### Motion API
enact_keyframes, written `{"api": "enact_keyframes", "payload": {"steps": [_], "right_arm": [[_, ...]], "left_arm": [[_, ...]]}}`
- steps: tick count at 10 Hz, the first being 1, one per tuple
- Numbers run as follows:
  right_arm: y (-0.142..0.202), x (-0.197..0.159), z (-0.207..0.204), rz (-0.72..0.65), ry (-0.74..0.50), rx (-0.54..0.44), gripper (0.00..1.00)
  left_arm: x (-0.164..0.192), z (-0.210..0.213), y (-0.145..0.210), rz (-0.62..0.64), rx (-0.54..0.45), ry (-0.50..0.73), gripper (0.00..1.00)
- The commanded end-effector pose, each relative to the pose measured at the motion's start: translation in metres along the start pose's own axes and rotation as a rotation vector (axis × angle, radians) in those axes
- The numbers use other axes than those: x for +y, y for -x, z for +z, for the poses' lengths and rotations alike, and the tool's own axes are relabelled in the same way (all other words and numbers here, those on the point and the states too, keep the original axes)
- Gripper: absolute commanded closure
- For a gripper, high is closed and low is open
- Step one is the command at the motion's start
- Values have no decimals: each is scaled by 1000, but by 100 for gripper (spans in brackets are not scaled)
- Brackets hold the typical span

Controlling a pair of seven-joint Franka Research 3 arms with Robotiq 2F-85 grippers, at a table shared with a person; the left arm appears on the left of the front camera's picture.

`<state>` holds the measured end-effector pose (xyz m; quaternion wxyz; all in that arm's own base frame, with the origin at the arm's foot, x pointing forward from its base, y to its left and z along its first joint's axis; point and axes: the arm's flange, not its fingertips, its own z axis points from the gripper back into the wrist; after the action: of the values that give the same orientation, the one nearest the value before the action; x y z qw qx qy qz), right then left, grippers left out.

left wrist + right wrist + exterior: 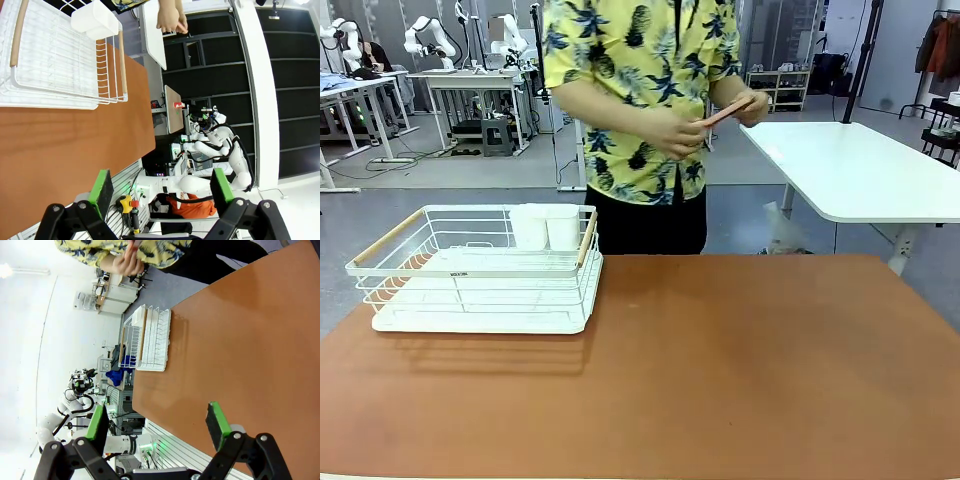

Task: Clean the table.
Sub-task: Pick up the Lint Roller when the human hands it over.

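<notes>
The left gripper is seen with its jaws spread wide and nothing between the green pads. The right gripper is likewise held wide apart and empty. No object is found between either gripper and the table.

In the left wrist view, the table's reddish-brown top is seen past the left-hand finger, filling the picture's left side, while the gap between the fingers is set over the robot's own base and stand rather than over the top. In the right wrist view, the top is spread across the upper right, and its near edge is met close to the right-hand finger.

The top is smooth and matte, with rounded corners. On its far left part a white wire dish rack is placed on a white drip tray; two pale wooden handles are fitted along the rack's short ends. A white holder is hung at the rack's far side. The rest of the top is seen bare.

Beyond the far edge a person in a yellow patterned shirt is standing, and a thin reddish-orange object is held between both hands. A smaller white table is set behind to the right.
</notes>
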<state>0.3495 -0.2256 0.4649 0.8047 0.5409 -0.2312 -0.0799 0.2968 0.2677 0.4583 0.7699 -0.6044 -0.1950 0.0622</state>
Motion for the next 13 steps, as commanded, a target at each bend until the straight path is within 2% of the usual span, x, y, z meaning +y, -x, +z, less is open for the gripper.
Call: {"api": "enact_keyframes", "payload": {"steps": [1,13], "right_arm": [[-1,2,1,5,-15,-4,0],[-1,2,1,5,-15,-4,0]], "left_arm": [[-1,3,0,-20,-5,26,0],[-1,3,0,-20,-5,26,0]]}}
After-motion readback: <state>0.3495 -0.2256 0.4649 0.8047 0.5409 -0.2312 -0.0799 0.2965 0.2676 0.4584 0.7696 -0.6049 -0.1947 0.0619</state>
